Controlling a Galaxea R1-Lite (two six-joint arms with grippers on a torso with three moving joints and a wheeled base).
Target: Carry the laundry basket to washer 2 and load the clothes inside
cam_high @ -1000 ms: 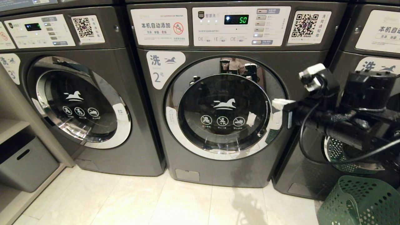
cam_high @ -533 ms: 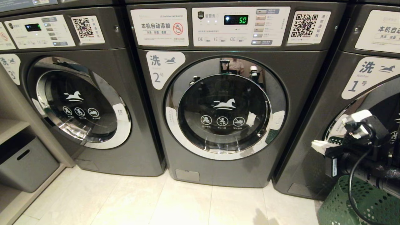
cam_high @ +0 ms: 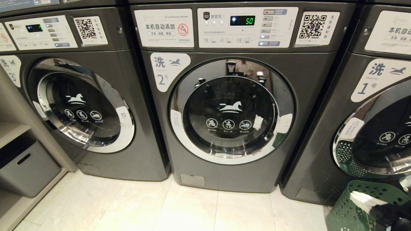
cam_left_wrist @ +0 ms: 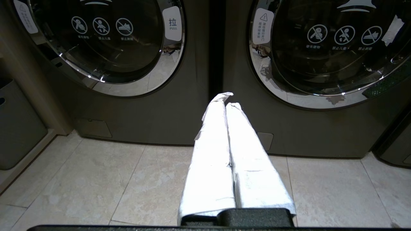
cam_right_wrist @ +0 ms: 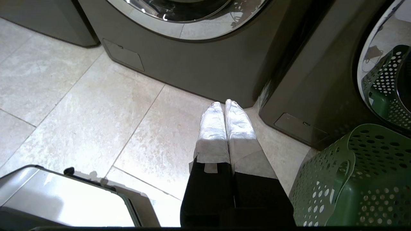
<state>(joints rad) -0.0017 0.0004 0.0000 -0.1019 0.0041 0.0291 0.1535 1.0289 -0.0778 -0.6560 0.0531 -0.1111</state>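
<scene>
Three washers face the robot; right arm moved away from the door of washer 2 (cam_high: 224, 109).
Washer 2's door is shut. The laundry basket (cam_high: 362, 208) stands on the floor before washer 1 (cam_high: 369, 128). The right gripper (cam_right_wrist: 223, 104), fingers pressed together and empty, has moved beside the basket, likely toward the clothes, unseen here. The left gripper (cam_left_wrist: 226, 99) hangs closed, empty.

This is a self-service laundry room. 3 matching dark grey front-loading machines stand side by side on a pale tiled floor (cam_high: 192, 208), each numbered on a white label: washer 3 (cam_high: 80, 96), washer 2 (cam_high: 231, 109) and washer 1 (cam_high: 375, 128). Their panels carry QR code stickers (cam_high: 313, 26) for end-of-wash notices, printed instructions and a lit green digital display (cam_high: 243, 20). A green perforated laundry basket (cam_high: 362, 211) stands on the floor by washer 1.
</scene>
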